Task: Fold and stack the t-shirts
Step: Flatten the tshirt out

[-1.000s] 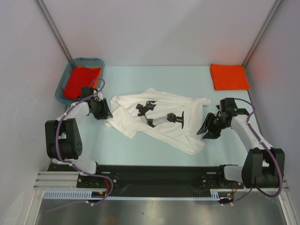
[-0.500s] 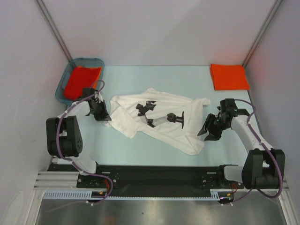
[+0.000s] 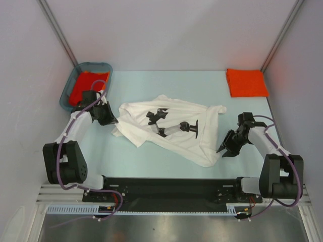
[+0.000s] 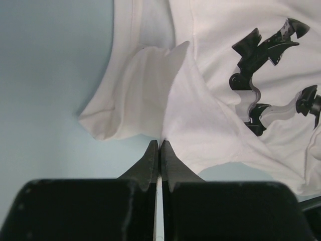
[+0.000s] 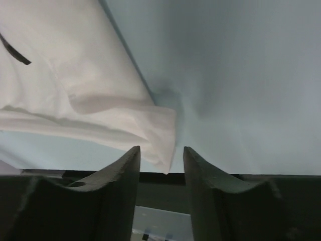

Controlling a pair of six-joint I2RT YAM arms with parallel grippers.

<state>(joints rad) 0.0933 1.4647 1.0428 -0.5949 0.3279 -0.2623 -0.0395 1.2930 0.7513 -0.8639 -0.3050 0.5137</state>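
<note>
So, checking in on the shirt job: the white t-shirt point(image 3: 169, 128) is lying crumpled and skewed across the middle of the counter point(image 3: 151, 159), black print facing up. My left claw point(image 4: 159, 146) is squeezed fully closed right at the shirt's left edge, and a ridge of cloth runs straight into the tips, so it looks like it's nipping the fabric there. My right claw point(image 5: 161, 150) is spread partway open and holding nothing. It sits low at the shirt's near-right corner, and in the wrist view that corner of the hem lies just ahead of the gap between the two fingers. One orange-red shirt point(image 3: 247, 82) sits folded flat at the far right corner of the counter, well apart from the white one. More orange-red cloth point(image 3: 87, 84) is bundled in the teal basket point(image 3: 67, 96) at the far left, just behind the left arm.
</note>
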